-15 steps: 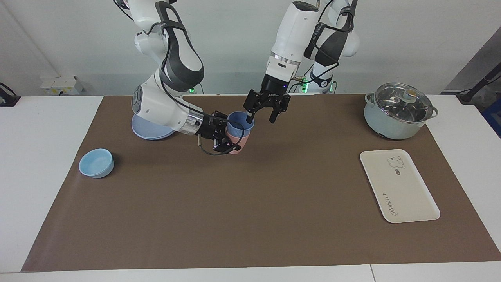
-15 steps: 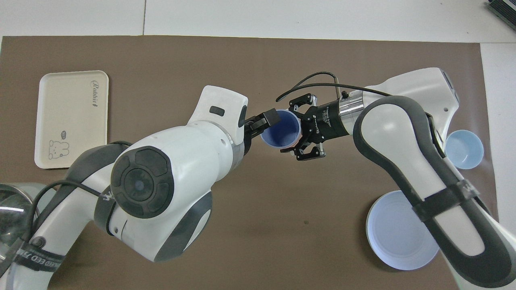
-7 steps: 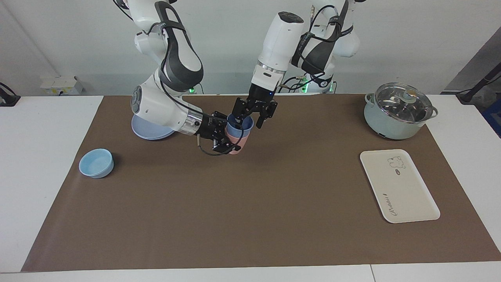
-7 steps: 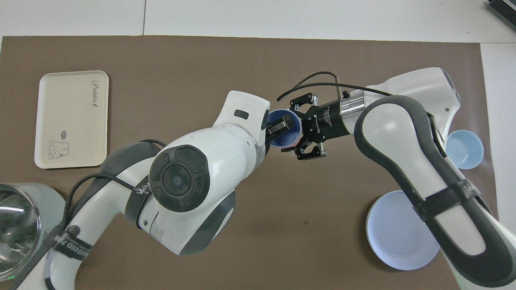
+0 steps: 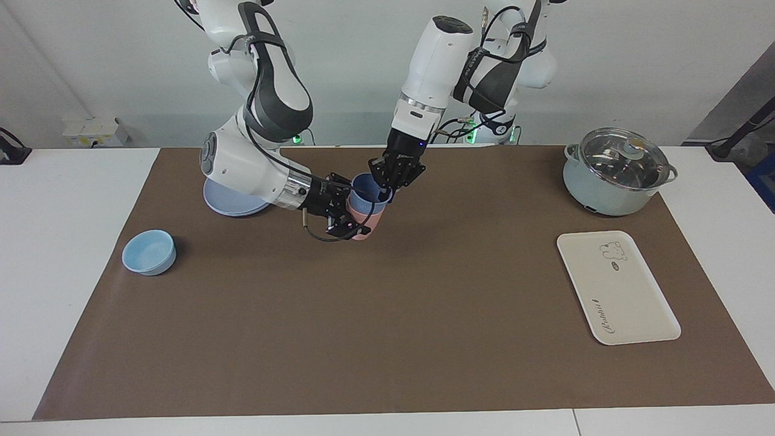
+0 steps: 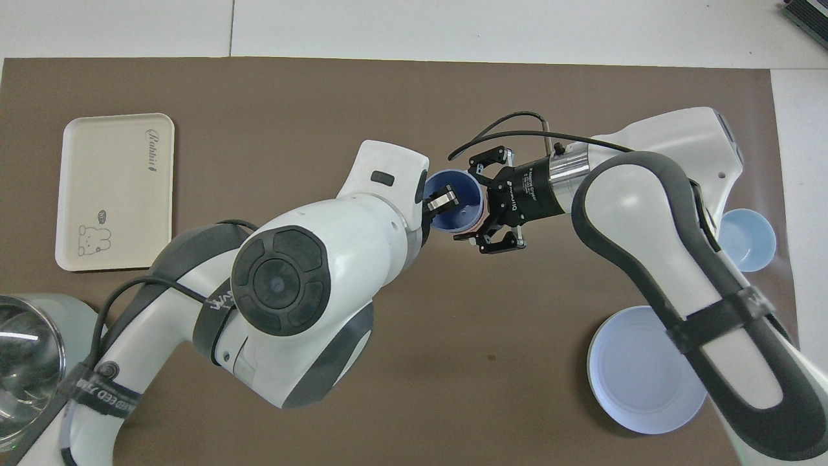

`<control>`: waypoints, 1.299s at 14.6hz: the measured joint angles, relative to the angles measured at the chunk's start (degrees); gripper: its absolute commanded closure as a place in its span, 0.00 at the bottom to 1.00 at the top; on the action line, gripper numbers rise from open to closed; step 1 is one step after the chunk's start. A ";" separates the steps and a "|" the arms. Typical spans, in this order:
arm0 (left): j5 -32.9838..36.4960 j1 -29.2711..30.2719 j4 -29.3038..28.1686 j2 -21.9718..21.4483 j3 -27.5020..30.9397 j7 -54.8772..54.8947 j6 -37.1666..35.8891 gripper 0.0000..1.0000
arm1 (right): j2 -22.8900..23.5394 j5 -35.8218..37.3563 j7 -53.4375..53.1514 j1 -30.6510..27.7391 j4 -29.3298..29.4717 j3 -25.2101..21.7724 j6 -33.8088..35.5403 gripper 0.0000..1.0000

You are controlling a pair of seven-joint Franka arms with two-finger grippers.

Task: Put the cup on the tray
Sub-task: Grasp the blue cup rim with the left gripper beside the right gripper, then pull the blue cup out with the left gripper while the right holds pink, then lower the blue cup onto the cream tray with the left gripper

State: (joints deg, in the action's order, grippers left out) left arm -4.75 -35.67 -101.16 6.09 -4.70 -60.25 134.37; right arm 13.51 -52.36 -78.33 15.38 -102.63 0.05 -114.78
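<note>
The periwinkle-blue cup (image 5: 365, 195) is held nested inside a pink cup (image 5: 370, 220) above the brown mat, near the robots at the table's middle. My left gripper (image 5: 385, 186) comes down from above and is shut on the blue cup's rim, one finger inside the cup (image 6: 462, 219). My right gripper (image 5: 356, 209) reaches in from the side and is shut on the pink cup. The cream tray (image 5: 617, 290) with a bear drawing lies bare toward the left arm's end; it also shows in the overhead view (image 6: 116, 188).
A round blue plate (image 5: 233, 203) lies under the right arm. A light-blue bowl (image 5: 149, 251) sits toward the right arm's end. A lidded pot (image 5: 617, 172) stands near the tray, nearer to the robots.
My left gripper has come down onto the blue cup and its fingers have shut on the rim. The right gripper has stayed on the pink cup.
</note>
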 measured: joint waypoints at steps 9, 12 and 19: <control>0.01 3.70 10.25 -0.92 1.51 0.09 -14.33 1.00 | 0.00 -1.45 4.09 -5.29 0.06 -1.04 2.77 1.00; 0.03 8.61 11.40 -2.56 1.93 3.52 -19.82 1.00 | 0.44 -4.99 6.82 -10.46 -0.82 -1.26 5.96 1.00; -1.63 30.57 10.01 -4.59 2.55 27.36 -23.16 1.00 | 6.96 -9.87 16.38 -22.04 -1.35 -1.39 11.96 1.00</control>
State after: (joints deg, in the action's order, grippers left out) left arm -6.38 -5.10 -91.15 1.50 -2.15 -32.88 111.21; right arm 20.47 -62.23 -61.95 -6.66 -103.98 -1.34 -102.82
